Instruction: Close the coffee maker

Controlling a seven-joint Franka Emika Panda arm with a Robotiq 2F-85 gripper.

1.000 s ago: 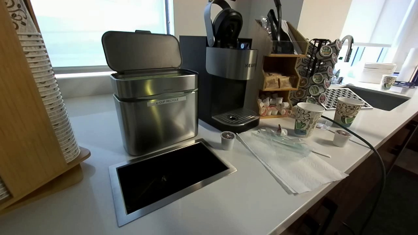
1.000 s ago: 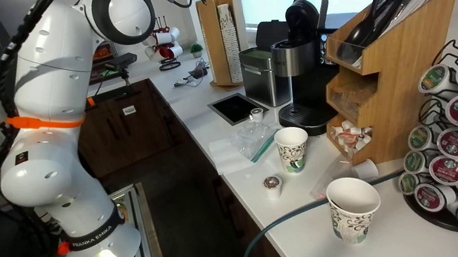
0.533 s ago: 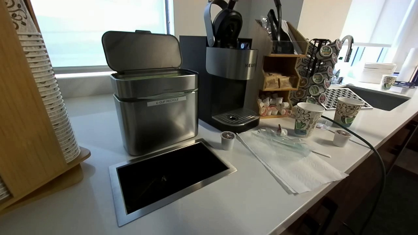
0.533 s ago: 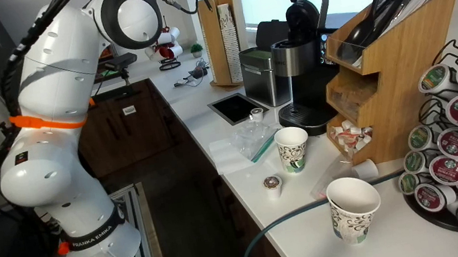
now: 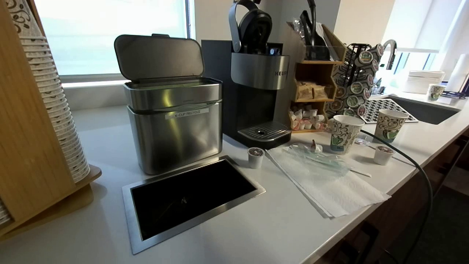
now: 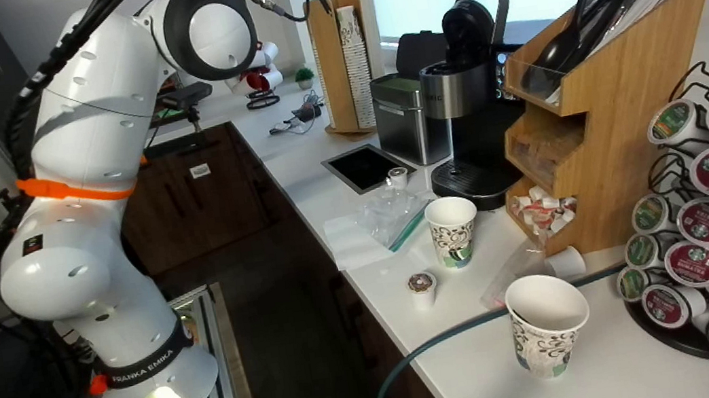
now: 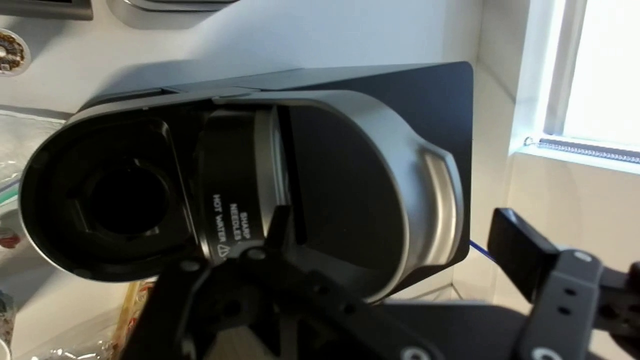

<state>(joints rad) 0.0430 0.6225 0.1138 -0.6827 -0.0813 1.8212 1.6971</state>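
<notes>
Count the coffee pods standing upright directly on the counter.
2: one pod near the coffee maker, another pod near two patterned cups. Others may be hidden.

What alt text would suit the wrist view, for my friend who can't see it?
An open coffee maker seen from above, its silvery handle raised and its dark, round pod chamber exposed. The robot's hand, black fingers spread apart, juts in from the bottom edge. Part of a coffee pod shows at upper left.
</notes>
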